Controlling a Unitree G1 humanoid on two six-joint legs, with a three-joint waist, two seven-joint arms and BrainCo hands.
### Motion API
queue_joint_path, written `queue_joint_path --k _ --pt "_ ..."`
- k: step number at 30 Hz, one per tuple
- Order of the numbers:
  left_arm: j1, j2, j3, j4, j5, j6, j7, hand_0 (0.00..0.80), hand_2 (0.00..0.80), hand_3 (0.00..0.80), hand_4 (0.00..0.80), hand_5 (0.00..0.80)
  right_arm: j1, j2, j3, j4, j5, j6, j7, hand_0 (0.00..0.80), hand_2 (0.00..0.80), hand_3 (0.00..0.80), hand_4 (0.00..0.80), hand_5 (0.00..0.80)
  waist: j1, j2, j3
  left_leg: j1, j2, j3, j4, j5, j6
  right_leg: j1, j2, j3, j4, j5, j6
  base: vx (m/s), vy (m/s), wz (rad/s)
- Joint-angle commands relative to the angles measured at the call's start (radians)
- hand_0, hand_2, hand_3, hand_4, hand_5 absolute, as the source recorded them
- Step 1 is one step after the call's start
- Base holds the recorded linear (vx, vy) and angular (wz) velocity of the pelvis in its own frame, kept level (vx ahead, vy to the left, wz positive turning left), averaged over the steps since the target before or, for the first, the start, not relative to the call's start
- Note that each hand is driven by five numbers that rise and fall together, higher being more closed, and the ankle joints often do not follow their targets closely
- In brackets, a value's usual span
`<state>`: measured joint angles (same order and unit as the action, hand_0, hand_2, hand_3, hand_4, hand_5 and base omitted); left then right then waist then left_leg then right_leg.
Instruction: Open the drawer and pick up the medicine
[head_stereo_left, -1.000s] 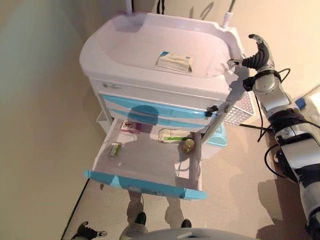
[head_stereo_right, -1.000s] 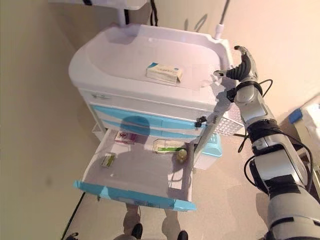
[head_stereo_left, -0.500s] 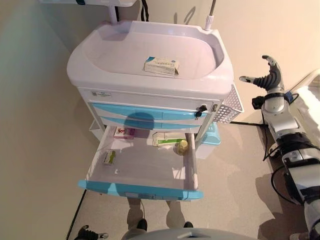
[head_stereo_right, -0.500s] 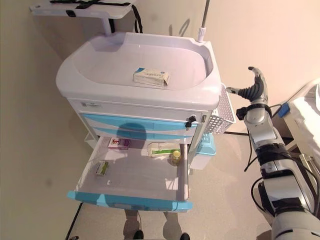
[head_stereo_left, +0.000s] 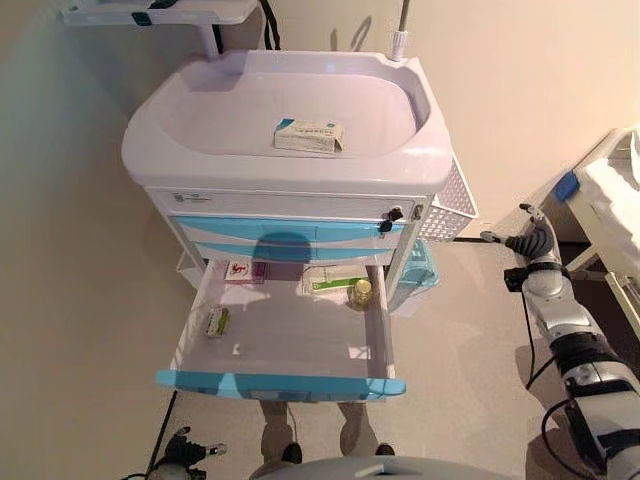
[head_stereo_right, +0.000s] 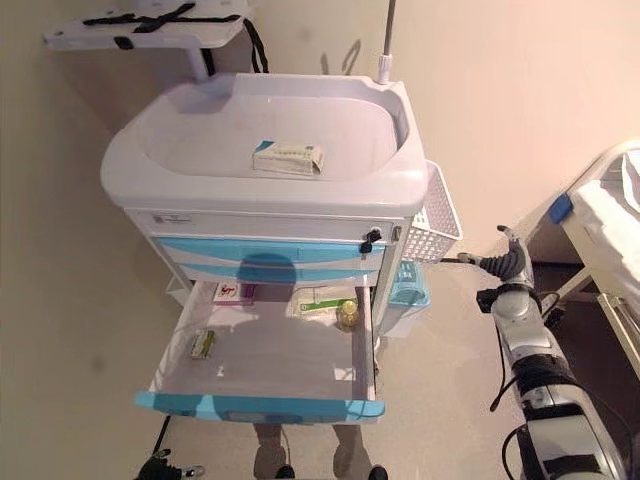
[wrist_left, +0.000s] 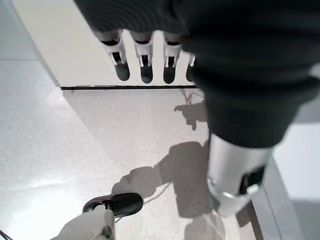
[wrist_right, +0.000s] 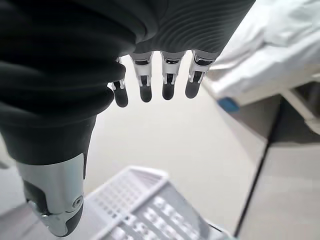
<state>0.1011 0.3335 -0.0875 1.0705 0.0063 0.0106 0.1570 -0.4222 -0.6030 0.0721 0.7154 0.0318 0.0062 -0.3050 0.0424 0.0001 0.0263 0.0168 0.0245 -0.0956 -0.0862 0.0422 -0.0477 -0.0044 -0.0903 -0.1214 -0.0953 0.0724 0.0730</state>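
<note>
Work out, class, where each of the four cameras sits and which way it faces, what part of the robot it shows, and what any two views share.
Left eye view: on the head, looking down at the cart and open drawer; right hand at the right.
Right eye view: beside it, same scene; both show the box on the cart top.
Left wrist view: along the open left hand, towards bare floor.
Right wrist view: along the open right hand, towards the white basket, also seen on the cart's side.

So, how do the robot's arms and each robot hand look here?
The right robot hand and left robot hand each have silver fingers with dark tips and a dark ribbed cover over the palm and base of the thumb. The right arm is silver-grey with black bands.
</note>
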Motion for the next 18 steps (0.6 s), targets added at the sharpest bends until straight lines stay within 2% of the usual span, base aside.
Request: queue_joint_path --k 1,14,18 --pt "-0.032 0.032 0.007 0.015 -0.032 -0.03 0.0 0.0 0.0 0.0 0.0 0.0 -0.034 -0.012 -0.026 0.001 -0.018 -0.045 -0.002 0.0 0.0 0.0 0.0 0.0 0.005 -0.027 -0.015 -0.055 -0.057 -0.016 0.011 -0.008 0.033 -0.016 -0.026 -0.029 0.026 0.002 0.068 -0.02 -0.006 -0.09" --pt "-0.045 0.042 0.005 -0.091 -0.066 -0.053 -0.059 0.0 0.0 0.0 0.0 0.0 0.144 0.094 -0.079 0.12 0.129 -0.066 0.093 0.0 0.0 0.0 0.0 0.0 -0.026 -0.006 -0.009 -0.044 -0.06 -0.004 0.017 -0.012 0.036 -0.014 -0.03 -0.013 0.035 -0.003 0.068 -0.003 -0.002 -0.01" --pt "-0.055 0.047 -0.006 -0.111 -0.052 -0.059 -0.088 0.0 0.0 0.0 0.0 0.0 0.218 0.134 -0.104 0.23 0.166 -0.065 0.135 0.0 0.0 0.0 0.0 0.0 -0.035 0.005 -0.015 -0.026 -0.064 -0.003 0.028 -0.023 0.039 0.006 -0.036 -0.016 0.041 -0.014 0.067 0.0 0.0 0.0"
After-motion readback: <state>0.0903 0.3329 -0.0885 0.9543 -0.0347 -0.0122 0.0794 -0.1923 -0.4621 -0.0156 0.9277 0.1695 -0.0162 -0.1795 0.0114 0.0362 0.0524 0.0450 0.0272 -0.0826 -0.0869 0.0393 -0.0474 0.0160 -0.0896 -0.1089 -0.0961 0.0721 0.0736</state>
